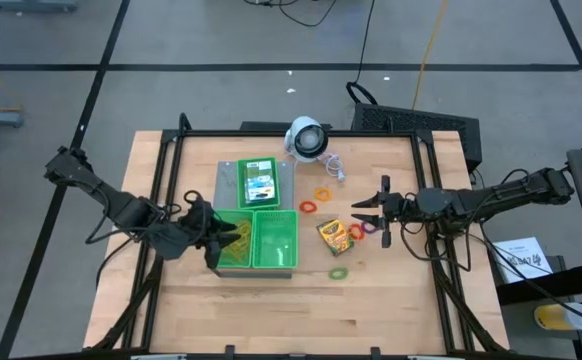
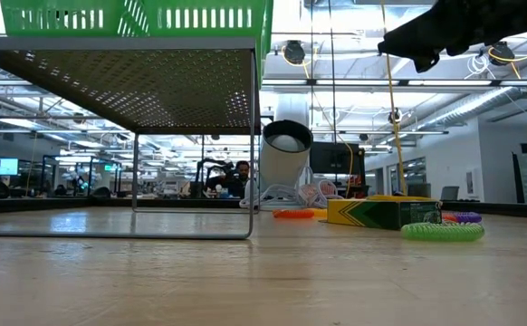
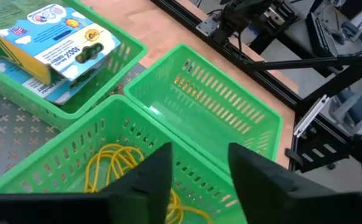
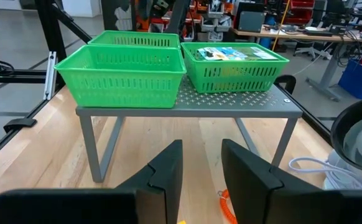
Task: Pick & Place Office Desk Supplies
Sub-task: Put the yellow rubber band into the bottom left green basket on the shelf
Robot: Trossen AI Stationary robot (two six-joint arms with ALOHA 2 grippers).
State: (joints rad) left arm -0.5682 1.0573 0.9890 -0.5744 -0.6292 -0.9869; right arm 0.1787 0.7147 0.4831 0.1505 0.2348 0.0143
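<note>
Right gripper (image 1: pixel 369 216), fingers parted and empty, sits nearest the crayon box (image 1: pixel 334 236), which lies at its 8 o'clock, long axis diagonal (rubber bands (image 1: pixel 356 231) between); left gripper (image 1: pixel 217 236) hangs open over the tray (image 1: pixel 223 262)

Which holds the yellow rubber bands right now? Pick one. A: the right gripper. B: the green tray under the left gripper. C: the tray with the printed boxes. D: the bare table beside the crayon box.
B: the left wrist view shows the yellow rubber bands lying inside the green tray just beyond the left gripper, whose jaws stand open above it.
</note>
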